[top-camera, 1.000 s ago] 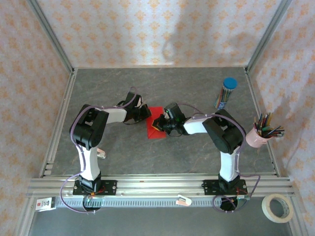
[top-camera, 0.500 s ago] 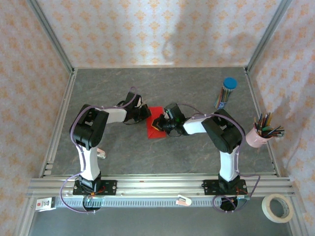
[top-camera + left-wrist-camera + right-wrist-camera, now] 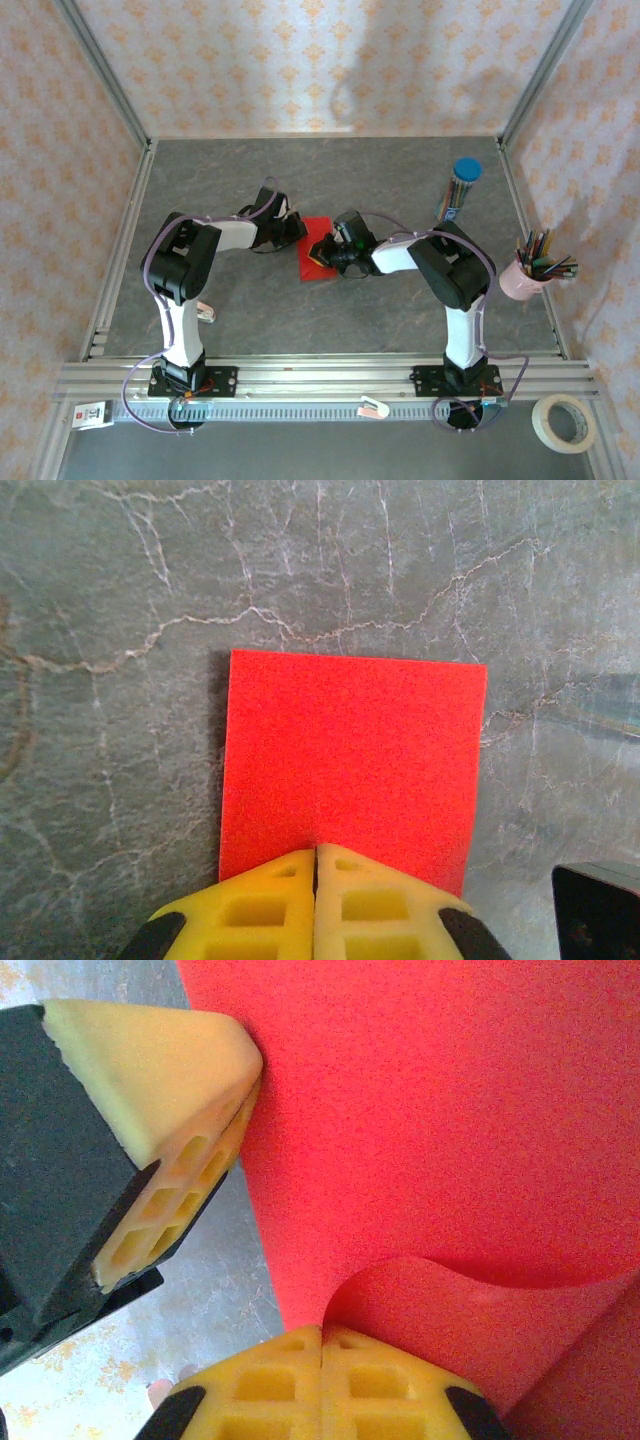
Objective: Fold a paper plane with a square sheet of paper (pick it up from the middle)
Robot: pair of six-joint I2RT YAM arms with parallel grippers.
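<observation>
The square sheet of paper [image 3: 318, 231] is bright red and lies mid-table between both arms. In the left wrist view the sheet [image 3: 355, 760] lies flat, and my left gripper [image 3: 316, 848] is shut with its yellow tips resting on the middle of the near edge. I cannot tell whether paper sits between them. My right gripper [image 3: 322, 1328] is shut on the opposite side of the sheet, where a flap [image 3: 480, 1310] rises and curls over the flat part [image 3: 450, 1110]. From above, the left gripper [image 3: 298, 232] and right gripper [image 3: 325, 256] nearly meet over the paper.
A blue-capped tube of coloured pencils [image 3: 459, 188] stands at the back right. A pink cup of pencils [image 3: 526, 274] is by the right wall. A tape roll [image 3: 566, 422] lies beyond the front rail. The left gripper's finger [image 3: 190, 1090] is close beside the right one.
</observation>
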